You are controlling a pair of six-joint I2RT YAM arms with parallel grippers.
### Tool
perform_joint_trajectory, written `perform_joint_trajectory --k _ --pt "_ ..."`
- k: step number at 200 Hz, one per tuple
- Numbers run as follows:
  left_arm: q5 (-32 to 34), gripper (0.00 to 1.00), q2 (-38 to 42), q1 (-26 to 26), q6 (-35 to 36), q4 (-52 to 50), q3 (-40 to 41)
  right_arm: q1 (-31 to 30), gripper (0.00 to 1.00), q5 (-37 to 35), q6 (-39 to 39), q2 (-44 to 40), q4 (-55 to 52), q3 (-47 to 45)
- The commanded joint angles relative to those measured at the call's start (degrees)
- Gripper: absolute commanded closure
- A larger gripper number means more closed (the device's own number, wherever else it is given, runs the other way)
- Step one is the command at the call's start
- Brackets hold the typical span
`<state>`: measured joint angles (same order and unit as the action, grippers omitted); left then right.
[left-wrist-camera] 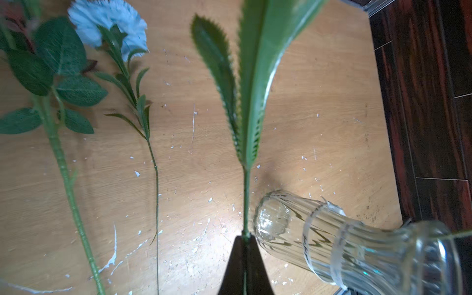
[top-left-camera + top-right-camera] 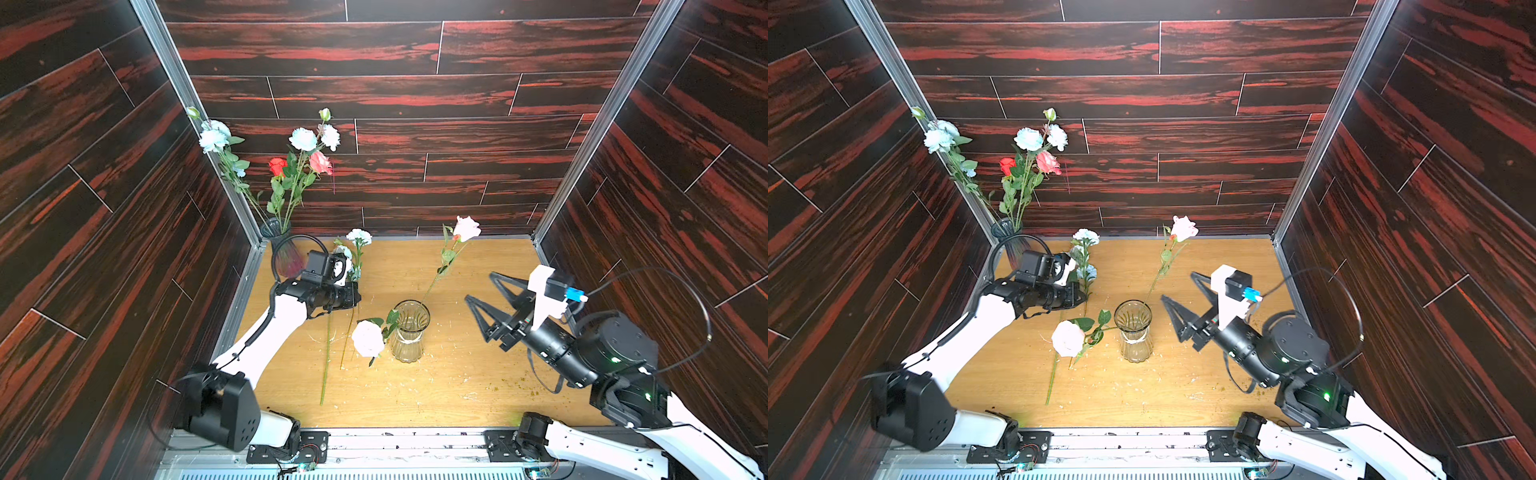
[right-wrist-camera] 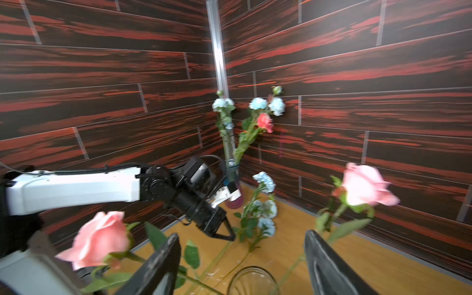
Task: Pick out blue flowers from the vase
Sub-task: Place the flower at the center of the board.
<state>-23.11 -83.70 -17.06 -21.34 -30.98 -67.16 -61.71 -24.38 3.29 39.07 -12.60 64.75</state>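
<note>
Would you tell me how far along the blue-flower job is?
Done: the clear vase holds only pink roses. In hand: the left gripper is shut on a blue flower stem. Left: blue flowers stand in the corner vase; the right gripper is open, empty.

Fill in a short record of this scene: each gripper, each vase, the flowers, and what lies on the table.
left gripper: shut on a blue flower stem
right gripper: open, empty, beside the clear vase and apart from it
clear vase: upright mid-table, holding two pink roses
corner vase: back left corner, holding blue flowers, a red rose and a coral rose
table: wooden, with loose stems lying by the left arm
</note>
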Motion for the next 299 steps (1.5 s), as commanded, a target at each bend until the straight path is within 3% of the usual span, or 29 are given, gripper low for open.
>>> perform_joint_trajectory --k 1,25,63,118,213,230,261,299 --pt "-2.49 1.00 -2.81 -0.46 -2.40 3.69 1.80 -0.21 0.22 -6.89 -2.84 -1.49 1.10 -1.10" --pt "-5.63 1.00 -8.55 -0.69 -5.13 8.71 2.86 -0.22 0.21 -8.65 -3.95 -3.78 1.06 -1.68" --pt "-3.30 1.00 -16.22 -1.83 -4.38 6.10 -0.85 -0.17 0.20 -11.70 -4.92 -8.53 1.70 -3.75" --pt "6.88 1.00 -19.69 -1.40 -0.84 -0.66 -2.41 -0.20 0.19 -13.32 -5.51 -9.77 1.35 -4.13" --pt "12.29 1.00 -24.47 -0.96 0.78 -4.94 -5.49 -0.22 0.16 -12.92 -6.45 -3.80 -1.99 -1.58" --pt "12.18 0.94 -24.92 -0.83 0.69 -4.89 -5.49 -0.16 0.16 -12.80 -6.55 -2.74 -2.08 -1.32" --pt "11.60 0.69 -25.34 -0.81 0.61 -4.64 -5.47 -0.16 0.15 -13.05 -6.87 -1.42 -2.51 -0.90" --pt "12.92 0.57 -20.06 -0.78 -0.96 -4.52 -5.67 -0.17 0.13 -10.70 -7.67 1.95 -5.29 0.72"
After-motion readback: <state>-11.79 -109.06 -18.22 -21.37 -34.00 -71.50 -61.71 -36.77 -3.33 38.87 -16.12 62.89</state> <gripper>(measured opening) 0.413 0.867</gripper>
